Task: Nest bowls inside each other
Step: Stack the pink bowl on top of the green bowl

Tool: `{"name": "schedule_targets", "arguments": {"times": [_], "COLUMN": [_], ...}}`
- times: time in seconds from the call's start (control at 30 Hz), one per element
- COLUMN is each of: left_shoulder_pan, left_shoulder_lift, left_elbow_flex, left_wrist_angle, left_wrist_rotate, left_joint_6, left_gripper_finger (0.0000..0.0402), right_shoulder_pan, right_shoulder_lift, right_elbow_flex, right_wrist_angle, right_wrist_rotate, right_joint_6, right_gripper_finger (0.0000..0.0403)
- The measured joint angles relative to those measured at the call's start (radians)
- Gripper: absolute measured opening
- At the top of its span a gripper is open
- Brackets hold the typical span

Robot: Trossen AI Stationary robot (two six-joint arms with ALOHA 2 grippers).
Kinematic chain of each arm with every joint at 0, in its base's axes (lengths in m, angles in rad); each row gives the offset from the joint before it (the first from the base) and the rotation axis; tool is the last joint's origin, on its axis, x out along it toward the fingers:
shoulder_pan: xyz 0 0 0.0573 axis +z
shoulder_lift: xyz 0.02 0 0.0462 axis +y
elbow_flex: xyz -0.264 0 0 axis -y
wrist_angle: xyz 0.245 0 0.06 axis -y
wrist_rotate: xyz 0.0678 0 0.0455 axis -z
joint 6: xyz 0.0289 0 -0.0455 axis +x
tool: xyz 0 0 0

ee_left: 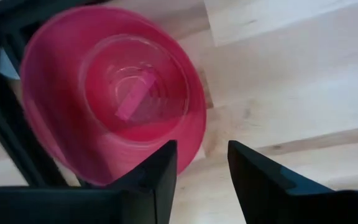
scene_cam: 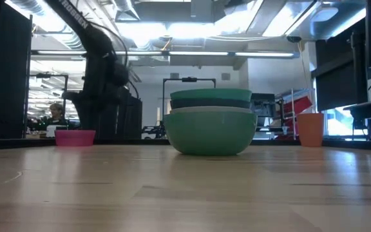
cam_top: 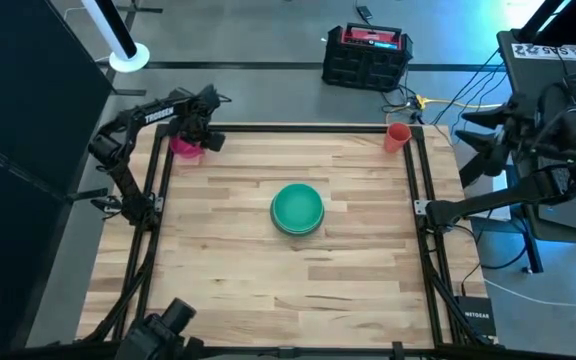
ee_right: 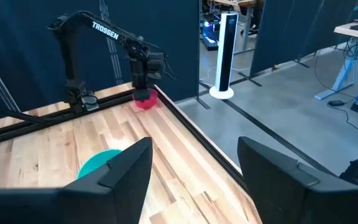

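The wooden table (cam_top: 268, 270) fills my overhead view, framed by dark rails.

Left arm (cam_top: 133, 125): I see it reaching along the table's far left corner, its wrist bent down over the pink bowl. Right arm (cam_top: 508, 200): it waits off the right edge of the table, well away from the bowls.

Stack of bowls (cam_top: 297, 208): it sits near the middle of the table. From above only the bright green top bowl shows. In my low view the stack (scene_cam: 210, 129) reads as a sage green bowl at the bottom, a white rim just above it, then a dark teal band, and a green rim on top, all nested upright.

Pink bowl (cam_top: 185, 148): it stands alone at the far left corner, just beside the rail and well apart from the stack. My low view shows it (scene_cam: 75, 137) upright on the table. In the left wrist view the bowl (ee_left: 110, 99) lies open side up.

Orange cup (cam_top: 398, 136): upright at the far right corner.

Left gripper (ee_left: 202, 168): its fingers are parted with a clear gap, one finger (ee_left: 160, 180) over the bowl's rim; it grips nothing.

Right gripper (ee_right: 194, 168): its fingers are spread wide with nothing between them.
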Motion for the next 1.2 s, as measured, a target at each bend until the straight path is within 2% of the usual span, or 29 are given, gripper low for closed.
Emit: {"name": "schedule_targets", "arguments": {"times": [0.23, 0.37, 0.77, 0.9, 1.03, 1.2], "left_shoulder_pan": [0.008, -0.017, -0.314, -0.486, -0.658, -0.821], "left_shoulder_lift": [0.058, 0.084, 0.033, 0.031, 0.04, 0.101], "left_elbow_flex": [-0.042, -0.021, 0.244, 0.419, 0.588, 0.759], "left_wrist_angle": [0.075, 0.075, -0.138, -0.231, -0.288, -0.302], "left_wrist_rotate": [0.0, 0.018, 0.063, 0.065, 0.065, 0.066], "left_joint_6": [0.057, 0.084, 0.22, 0.227, 0.188, 0.122], "left_gripper_finger": [0.0123, 0.007, 0.0002, 0.0, 0.0, 0.0], "right_shoulder_pan": [0.0, 0.0, 0.0, 0.0, 0.0, 0.0], "right_shoulder_lift": [0.0, 0.0, -0.002, -0.035, -0.114, -0.245], "right_elbow_flex": [-0.027, -0.027, -0.027, -0.062, -0.165, -0.338], "right_wrist_angle": [0.006, -0.018, -0.161, -0.157, -0.157, -0.16], "right_wrist_rotate": [0.031, 0.039, 0.083, 0.083, 0.082, 0.081], "right_joint_6": [0.02, 0.034, 0.049, 0.046, 0.079, 0.167], "right_gripper_finger": [0.0225, 0.0225, 0.0225, 0.0225, 0.0225, 0.0225]}}
